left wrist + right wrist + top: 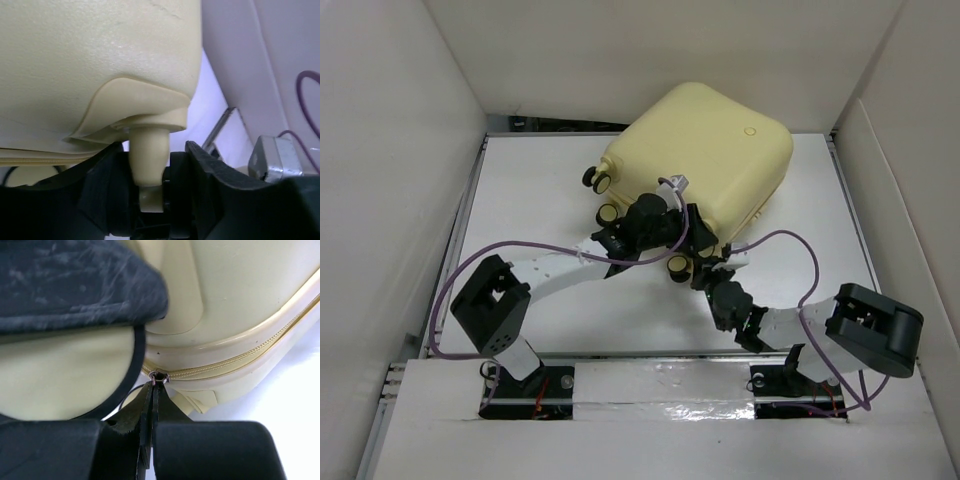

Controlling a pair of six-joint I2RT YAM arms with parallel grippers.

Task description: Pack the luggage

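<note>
The luggage [705,150] is a pale yellow hard-shell suitcase lying shut at the back middle of the table. My left gripper [692,235] is at its near corner. In the left wrist view the jaws [155,185] are open round a cream wheel stem [148,155] under the shell [100,50]. My right gripper [707,272] sits just below that corner, shut on a black zip pull tab [155,402]. The tab hangs from the slider ring [160,376] on the zip seam [240,357]. A cream wheel with a black rim [65,375] fills the left of that view.
Two more small wheels [595,180] [610,213] stick out on the suitcase's left side, and a third [677,267] lies by the grippers. White walls [390,180] close in the table on three sides. Purple cables [790,240] loop over both arms.
</note>
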